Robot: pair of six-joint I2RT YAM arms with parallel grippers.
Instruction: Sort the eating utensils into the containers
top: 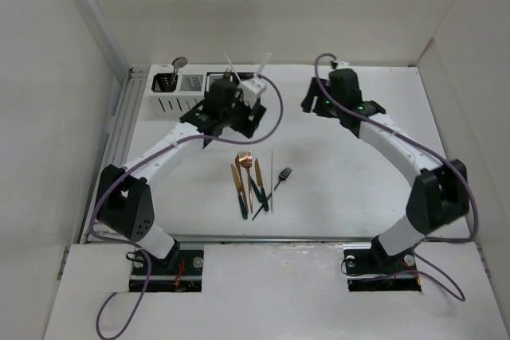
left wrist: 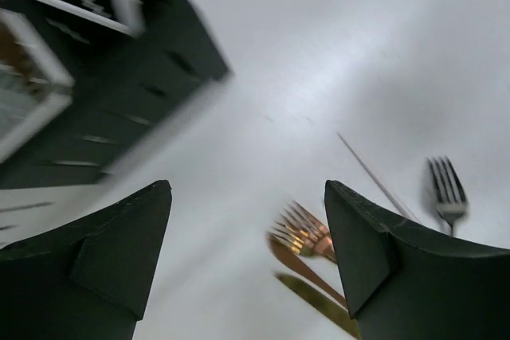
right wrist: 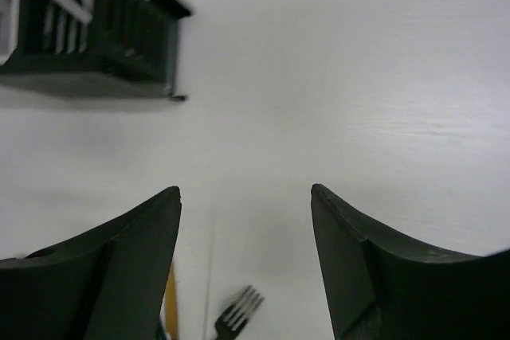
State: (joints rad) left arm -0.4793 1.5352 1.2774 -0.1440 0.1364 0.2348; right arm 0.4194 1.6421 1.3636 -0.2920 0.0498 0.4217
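Closest in, by the arm bases, nothing of the task. Just beyond, mid tabletop, the loose utensils lie flat in a tight bunch. There's a copper fork, gold and dark pcs beside it, and a thin white stick along the right side. A lone fork sits just off that, tines pointing away. They lie roughly parallel w/ handles toward the bases, so prob. this is the unsorted batch, waiting to be picked 1 at a time.

Next out, both hands sit past the pile, btwn it and the far edge. The left hand is spread wide w/ nothing btwn its fingers. Its view is smeared, but the copper fork tines show low by the right finger and black caddy walls upper left. My read is it's btwn a drop and the next pick.

The right hand is also wide and empty over bare tabletop. The lone fork and stick show low in its view, so it's well placed to take either.

Farthest, at the back left, is the row of caddies. The white end one holds a few pcs upright, incl. a spoon. 2 white sticks poke up near the black end, but I can't tell which slot. Upright storage keeps the kinds apart.
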